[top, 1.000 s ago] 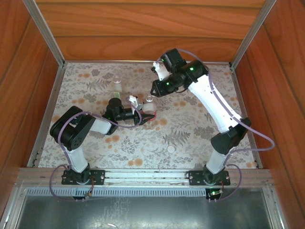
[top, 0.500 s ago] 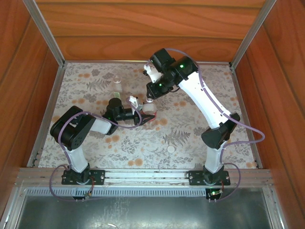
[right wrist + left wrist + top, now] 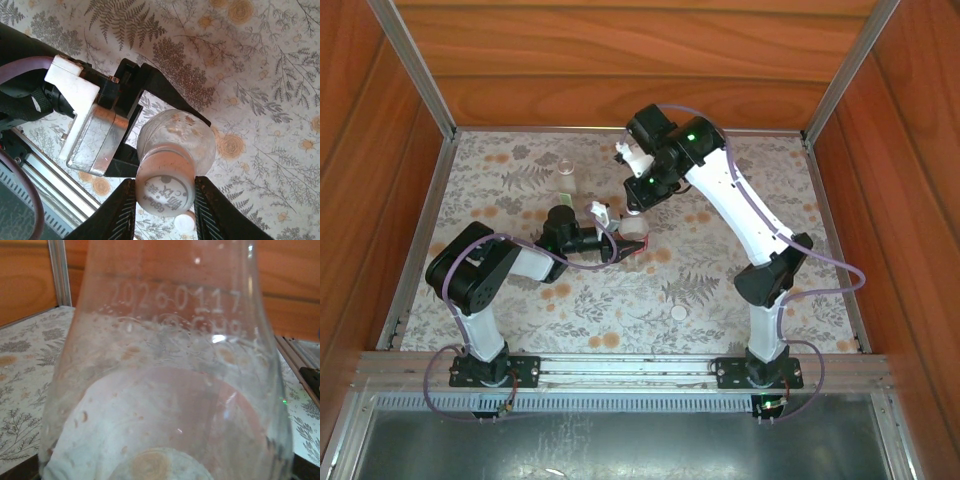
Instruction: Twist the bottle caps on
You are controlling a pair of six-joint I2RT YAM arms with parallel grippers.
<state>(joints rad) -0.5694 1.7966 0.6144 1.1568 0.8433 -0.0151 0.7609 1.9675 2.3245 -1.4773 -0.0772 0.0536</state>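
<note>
At cloth (image 3: 620, 300) centre: red-label bottle (image 3: 180, 135), stood upright, clamped by left gripper (image 3: 625, 243); first cap (image 3: 165, 192) on its neck, pinched by right gripper (image 3: 637, 204), tightness unclear. Remained: second bottle (image 3: 565, 178), uncapped, at 10 o'clock; second cap (image 3: 679, 313), loose, at 5 o'clock.

Findings, top view. The bottle (image 3: 177, 137) is upright near the middle of the cloth (image 3: 490, 200). My left gripper (image 3: 628, 243) clasps it from 9 o'clock. My right gripper (image 3: 165, 200) hangs directly above it, pinching the cap (image 3: 164, 189) seated on its neck. From that bottle, the second bottle (image 3: 565, 178) stands at 10 o'clock, apart. The loose cap (image 3: 679, 313) lies on the cloth at 5 o'clock, well apart.
</note>
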